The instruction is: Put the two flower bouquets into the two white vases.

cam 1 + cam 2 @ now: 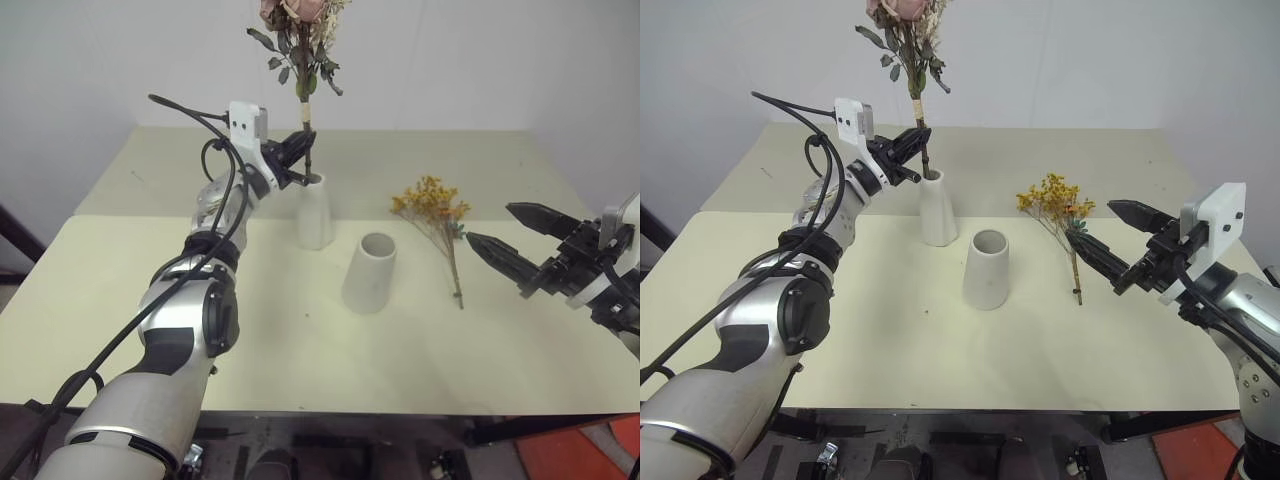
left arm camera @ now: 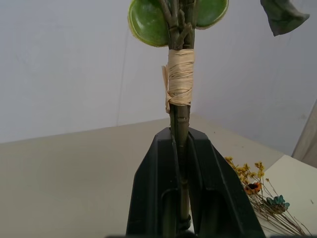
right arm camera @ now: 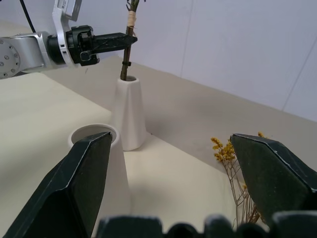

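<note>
The bench lies bare from its near edge up to the wide vase, the landmark here. Right of that vase the right hand hangs above the bench, fingers spread wide and holding nothing. The yellow bouquet lies flat between them. Just behind the wide vase stands the slim vase; the left hand is clamped on the rose bouquet, whose stem enters the slim vase's neck.

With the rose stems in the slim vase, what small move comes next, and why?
Probably open the left gripper and let go: it is shut on the stems of the pale pink rose bouquet, whose ends are already inside the narrow neck of the slim, tall white vase, so the vase can likely hold it.
</note>
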Tool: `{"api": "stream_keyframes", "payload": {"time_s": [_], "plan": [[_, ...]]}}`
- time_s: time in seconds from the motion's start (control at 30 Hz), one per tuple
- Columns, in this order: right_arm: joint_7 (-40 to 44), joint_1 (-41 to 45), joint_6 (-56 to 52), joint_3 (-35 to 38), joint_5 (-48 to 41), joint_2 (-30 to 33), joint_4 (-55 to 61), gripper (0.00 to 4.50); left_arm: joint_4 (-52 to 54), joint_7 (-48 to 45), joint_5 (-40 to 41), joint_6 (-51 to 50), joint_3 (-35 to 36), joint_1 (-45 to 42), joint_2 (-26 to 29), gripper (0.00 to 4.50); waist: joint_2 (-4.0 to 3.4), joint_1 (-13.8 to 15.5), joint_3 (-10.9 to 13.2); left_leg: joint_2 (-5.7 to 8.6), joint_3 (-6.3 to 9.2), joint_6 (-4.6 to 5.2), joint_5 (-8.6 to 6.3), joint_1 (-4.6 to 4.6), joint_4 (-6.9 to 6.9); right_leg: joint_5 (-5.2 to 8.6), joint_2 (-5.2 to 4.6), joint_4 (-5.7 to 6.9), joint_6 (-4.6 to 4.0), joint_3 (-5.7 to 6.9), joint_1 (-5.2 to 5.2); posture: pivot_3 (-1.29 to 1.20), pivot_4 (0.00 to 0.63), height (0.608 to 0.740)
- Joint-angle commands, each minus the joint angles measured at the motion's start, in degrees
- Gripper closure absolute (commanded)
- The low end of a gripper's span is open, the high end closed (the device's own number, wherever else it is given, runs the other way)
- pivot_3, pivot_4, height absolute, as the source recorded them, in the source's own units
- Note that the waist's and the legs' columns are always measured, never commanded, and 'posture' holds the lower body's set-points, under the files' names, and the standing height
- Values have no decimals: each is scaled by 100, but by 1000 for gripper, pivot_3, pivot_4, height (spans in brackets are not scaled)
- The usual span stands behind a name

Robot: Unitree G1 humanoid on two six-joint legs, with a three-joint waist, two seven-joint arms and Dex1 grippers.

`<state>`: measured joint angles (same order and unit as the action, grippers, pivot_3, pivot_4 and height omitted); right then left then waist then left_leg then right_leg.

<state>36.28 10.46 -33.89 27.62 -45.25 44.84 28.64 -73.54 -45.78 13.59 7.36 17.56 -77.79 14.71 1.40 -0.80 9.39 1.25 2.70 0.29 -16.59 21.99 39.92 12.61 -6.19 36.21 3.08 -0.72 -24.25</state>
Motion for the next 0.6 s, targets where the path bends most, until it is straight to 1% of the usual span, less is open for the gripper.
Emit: {"api": "stream_keyframes", "payload": {"time_s": [0.03,0.27,0.6], "plan": [[1,236,25,-14,-15,138,10,0,81,-80,-29,60,-13,6,31,4485,0,-2,0,0,0,0,0,-1,0,0,0,1,0,0,0,0,150,740],[144,509,42,-202,65,305,-273,0,101,-122,-65,64,-66,104,-26,4485,0,0,0,0,-1,0,0,-2,1,0,0,0,0,0,3,0,150,740],[197,651,73,-428,161,240,-395,0,166,-206,-37,-44,-104,232,5,4485,0,0,0,0,-1,2,-1,1,3,0,0,1,0,0,1,0,150,740]]}}
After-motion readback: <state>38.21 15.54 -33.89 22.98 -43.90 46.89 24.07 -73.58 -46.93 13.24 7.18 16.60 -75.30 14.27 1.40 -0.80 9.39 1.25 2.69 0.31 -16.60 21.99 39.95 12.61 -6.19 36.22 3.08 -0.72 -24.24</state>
